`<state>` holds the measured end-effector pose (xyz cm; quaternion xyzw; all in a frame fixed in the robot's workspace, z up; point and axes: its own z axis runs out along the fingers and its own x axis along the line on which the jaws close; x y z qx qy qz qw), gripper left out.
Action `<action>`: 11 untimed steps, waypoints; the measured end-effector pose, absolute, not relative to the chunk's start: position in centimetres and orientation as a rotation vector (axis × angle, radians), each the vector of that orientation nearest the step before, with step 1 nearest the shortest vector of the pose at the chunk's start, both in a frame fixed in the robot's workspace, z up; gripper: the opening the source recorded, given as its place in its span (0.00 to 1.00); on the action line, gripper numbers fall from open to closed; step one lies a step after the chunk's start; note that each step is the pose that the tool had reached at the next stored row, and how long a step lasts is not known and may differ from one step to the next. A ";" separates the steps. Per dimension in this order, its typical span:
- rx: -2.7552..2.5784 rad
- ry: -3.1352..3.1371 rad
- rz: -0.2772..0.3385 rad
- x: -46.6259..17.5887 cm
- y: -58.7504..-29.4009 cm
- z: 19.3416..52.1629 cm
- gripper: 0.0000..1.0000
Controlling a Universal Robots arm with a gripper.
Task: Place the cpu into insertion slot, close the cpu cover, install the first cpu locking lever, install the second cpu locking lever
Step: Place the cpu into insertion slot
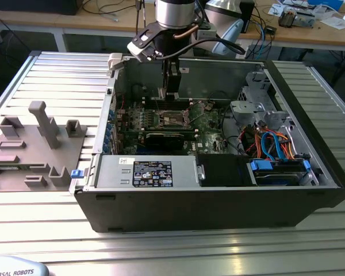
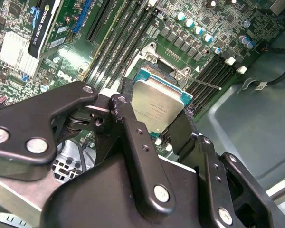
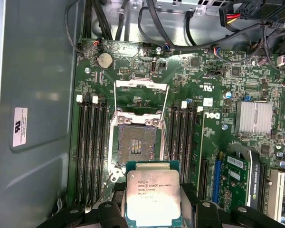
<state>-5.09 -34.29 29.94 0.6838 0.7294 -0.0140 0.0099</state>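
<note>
Laid flat on a ribbed silver aluminium table [image 1: 63, 75]: a big black steel computer case [image 1: 218, 195], side panel off, giving reach from above. At the exterior view's left, a grey moulded parts fixture [image 1: 40, 144], well apart from the work. Inside the case, a green motherboard [image 1: 207, 129], facing up.

Reaching down into the case over that board, a black two-fingered gripper [image 1: 171, 92]. Pinching the cpu [image 3: 153, 199], a small flat square chip with a dull silver-grey metal top on a teal-edged base, by two opposite edges between the black fingers [image 2: 128, 123]. Probably gripped this way to keep the chip level and its underside free for seating. Held close by the square insertion slot [image 3: 135, 145], as seen in the first wrist view, and not yet seated in it.

Standing open, tipped back from the slot: the cpu cover [image 3: 141, 84], a thin silvery metal frame plate with a square window, evidently so as to leave the contact field bare. Likewise unlatched, two thin wire locking levers [image 3: 165, 137], running along the slot's sides.
</note>
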 end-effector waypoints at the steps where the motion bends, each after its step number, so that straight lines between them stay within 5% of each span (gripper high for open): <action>1: 2.135 2.277 -0.044 -5.1 -34.3 29.9 0.54; 11: 2.135 2.277 -0.044 -5.1 -34.3 29.7 0.54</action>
